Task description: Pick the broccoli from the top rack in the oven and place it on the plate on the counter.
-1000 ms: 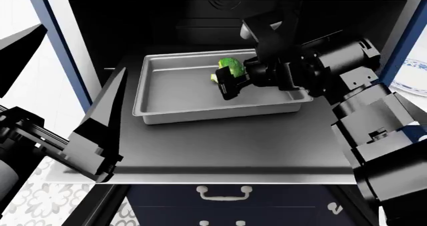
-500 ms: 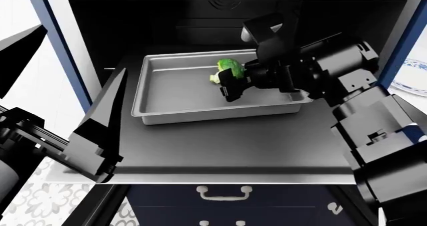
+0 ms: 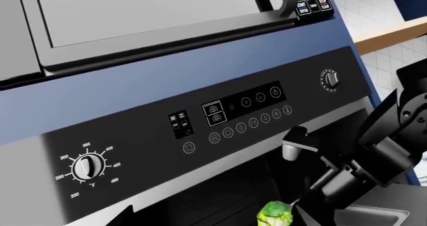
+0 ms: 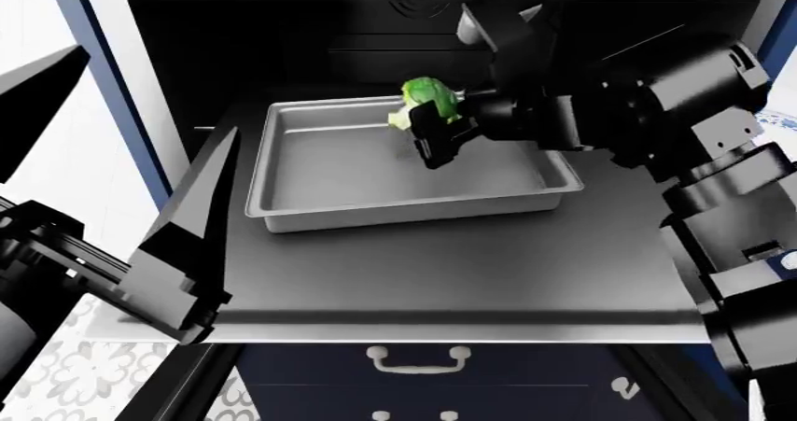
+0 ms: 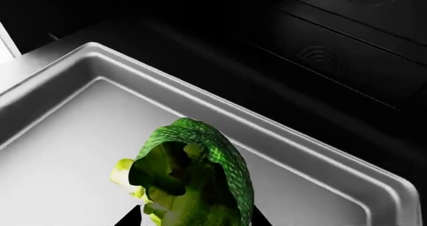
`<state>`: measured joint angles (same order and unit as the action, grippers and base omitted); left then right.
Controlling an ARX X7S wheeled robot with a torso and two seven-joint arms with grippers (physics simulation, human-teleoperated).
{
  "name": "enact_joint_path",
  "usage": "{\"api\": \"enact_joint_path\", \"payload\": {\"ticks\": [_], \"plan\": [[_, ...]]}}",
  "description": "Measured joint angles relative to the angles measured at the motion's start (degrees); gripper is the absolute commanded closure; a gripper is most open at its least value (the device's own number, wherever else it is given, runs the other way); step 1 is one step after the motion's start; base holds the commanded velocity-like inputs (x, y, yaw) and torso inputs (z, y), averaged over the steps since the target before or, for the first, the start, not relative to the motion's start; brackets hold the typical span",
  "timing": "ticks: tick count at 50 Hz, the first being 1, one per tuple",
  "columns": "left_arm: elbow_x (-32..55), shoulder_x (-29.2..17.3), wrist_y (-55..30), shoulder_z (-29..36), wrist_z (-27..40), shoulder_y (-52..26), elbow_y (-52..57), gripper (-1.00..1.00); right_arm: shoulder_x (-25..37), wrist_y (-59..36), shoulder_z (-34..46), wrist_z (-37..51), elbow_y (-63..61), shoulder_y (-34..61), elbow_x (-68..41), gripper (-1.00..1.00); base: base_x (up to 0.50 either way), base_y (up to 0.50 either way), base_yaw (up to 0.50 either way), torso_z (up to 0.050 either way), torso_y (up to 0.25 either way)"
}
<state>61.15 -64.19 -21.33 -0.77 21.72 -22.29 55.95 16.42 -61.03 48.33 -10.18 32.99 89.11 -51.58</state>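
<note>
My right gripper point(image 4: 430, 122) is shut on the broccoli point(image 4: 425, 97), a small green floret, and holds it above the far part of the silver baking tray point(image 4: 324, 169). The tray rests on the dark grey top rack point(image 4: 436, 272), which is pulled out of the oven point(image 4: 249, 38). In the right wrist view the broccoli point(image 5: 193, 181) fills the space between the jaws over the tray point(image 5: 60, 136). It also shows in the left wrist view point(image 3: 275, 216). My left gripper point(image 4: 187, 253) hangs open and empty at the rack's left edge. The plate point(image 4: 775, 120) peeks in at the right.
The oven control panel with a temperature dial point(image 3: 88, 167) and buttons sits above the cavity. A grey microwave point(image 3: 153, 20) is above it. A navy drawer with a white handle point(image 4: 417, 358) lies below the rack. White counter point(image 4: 37, 132) flanks the oven.
My right gripper has lifted the broccoli up off the tray floor and slightly towards the oven back. The left arm has not moved.
</note>
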Motion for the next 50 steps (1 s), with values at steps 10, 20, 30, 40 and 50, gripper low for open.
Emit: {"api": "enact_joint_path", "payload": {"ticks": [10,20,30,40,50], "plan": [[0.4,-0.2,-0.1,0.3,0.3,-0.6,0.2,-1.0,4.6,-2.7,-2.7,3.3,-10.2,-1.0,-3.5,1.0,0.0,0.0,0.0,0.0,0.0],[0.8,-0.3,-0.4,0.8,0.5,-1.7,0.4,-1.0,8.4,-3.9,-5.1,5.9,-18.5,-2.3,-6.2,1.0,0.0,0.0,0.0,0.0,0.0],[1.2,-0.6,-0.5,1.1,0.8,-2.7,0.4,-1.0,11.1,-5.1,-7.3,8.1,-24.5,-3.2,-9.1,1.0,-0.07,-0.23,0.0,0.0,0.0],[1.4,-0.7,-0.5,1.4,1.1,-3.0,0.7,-1.0,12.7,-5.6,-8.5,9.5,-27.2,-4.1,-10.5,1.0,-0.16,-0.49,0.0,0.0,0.0],[1.5,-0.9,-0.3,1.5,1.3,-2.9,0.9,-1.0,13.5,-5.5,-8.9,10.0,-28.2,-4.6,-11.0,1.0,-0.16,-0.49,0.0,0.0,0.0]]}}
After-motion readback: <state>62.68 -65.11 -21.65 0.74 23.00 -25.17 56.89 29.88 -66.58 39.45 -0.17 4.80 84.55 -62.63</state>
